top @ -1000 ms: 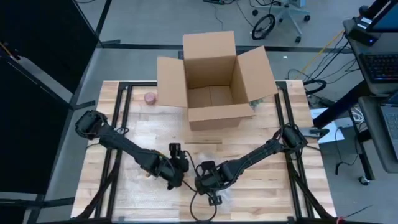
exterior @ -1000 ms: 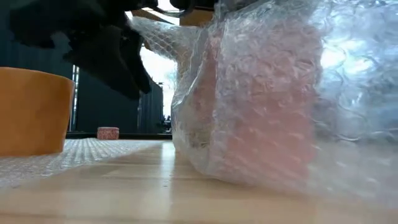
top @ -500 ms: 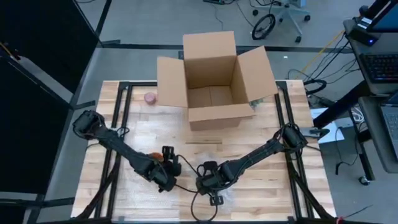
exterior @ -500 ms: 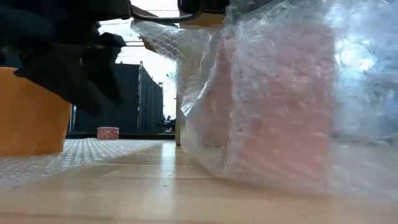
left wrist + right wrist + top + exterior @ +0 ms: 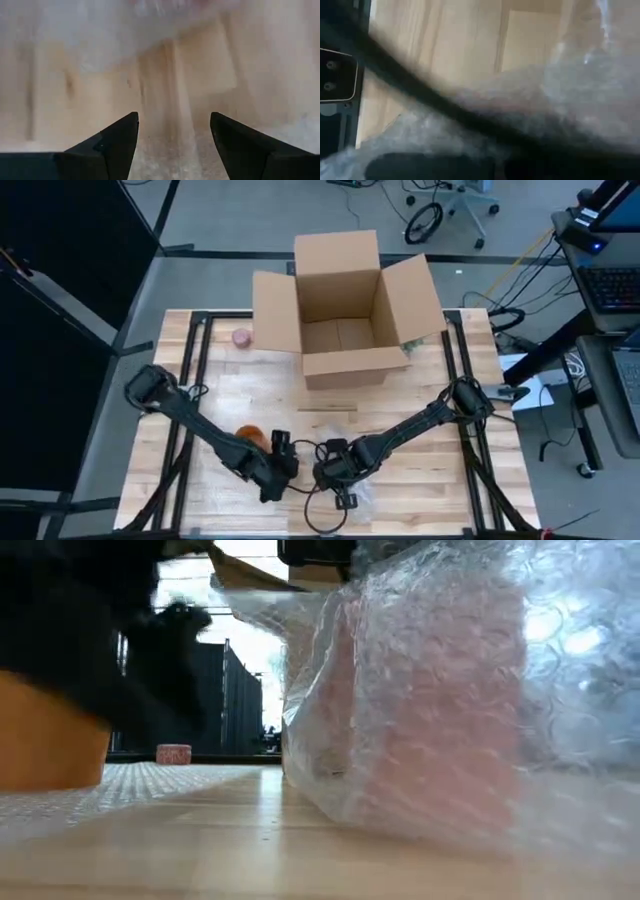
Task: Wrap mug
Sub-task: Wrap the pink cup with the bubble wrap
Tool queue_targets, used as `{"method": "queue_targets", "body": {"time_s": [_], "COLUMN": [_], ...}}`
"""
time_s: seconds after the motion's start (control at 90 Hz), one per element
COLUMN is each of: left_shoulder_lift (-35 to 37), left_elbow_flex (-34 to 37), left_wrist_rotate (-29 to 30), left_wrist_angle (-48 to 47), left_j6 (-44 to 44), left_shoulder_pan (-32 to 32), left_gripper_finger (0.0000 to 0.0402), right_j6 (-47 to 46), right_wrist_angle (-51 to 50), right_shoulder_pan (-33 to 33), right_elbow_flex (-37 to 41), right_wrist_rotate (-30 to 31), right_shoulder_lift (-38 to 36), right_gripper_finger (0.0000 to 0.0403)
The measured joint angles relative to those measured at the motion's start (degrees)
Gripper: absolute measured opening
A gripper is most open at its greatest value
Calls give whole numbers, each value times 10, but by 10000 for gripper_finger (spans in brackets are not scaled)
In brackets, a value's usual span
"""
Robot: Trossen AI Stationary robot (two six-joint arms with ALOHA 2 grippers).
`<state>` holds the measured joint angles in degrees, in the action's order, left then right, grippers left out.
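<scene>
I'm seeing the box [image 5: 345,310] sitting at the table's [image 5: 450,480] far edge, the mug [image 5: 250,436] lying near-left, the bubble wrap [image 5: 430,700] right of it.

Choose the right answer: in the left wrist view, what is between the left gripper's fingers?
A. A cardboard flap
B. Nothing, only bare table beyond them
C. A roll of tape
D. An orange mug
B. The left gripper is open, its two fingers stand wide apart, and only the wooden table shows in the gap.
</scene>
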<state>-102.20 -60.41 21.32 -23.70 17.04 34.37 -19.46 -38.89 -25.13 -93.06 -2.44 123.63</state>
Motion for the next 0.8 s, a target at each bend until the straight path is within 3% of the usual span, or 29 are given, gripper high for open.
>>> {"method": "queue_targets", "body": {"time_s": [0.144,0.311,0.544,0.711,0.8], "left_shoulder_lift": [-32,-2,90,136,146], "left_elbow_flex": [-2,-17,-29,-29,-29], "left_wrist_rotate": [-36,-40,59,165,166], "left_wrist_angle": [-50,-107,-130,-125,-97], "left_j6": [40,65,66,44,0], "left_shoulder_pan": [3,13,28,10,-17], "left_gripper_finger": [237,237,237,237,237], "right_j6": [7,9,18,24,24], "right_wrist_angle": [-4,-9,-10,-9,-6], "right_shoulder_pan": [1,1,-2,-5,-5], "right_elbow_flex": [0,-1,-1,-1,0], "right_wrist_rotate": [0,1,4,6,6], "right_shoulder_lift": [0,0,0,0,0], "right_gripper_finger": [0,0,0,0,0]}}
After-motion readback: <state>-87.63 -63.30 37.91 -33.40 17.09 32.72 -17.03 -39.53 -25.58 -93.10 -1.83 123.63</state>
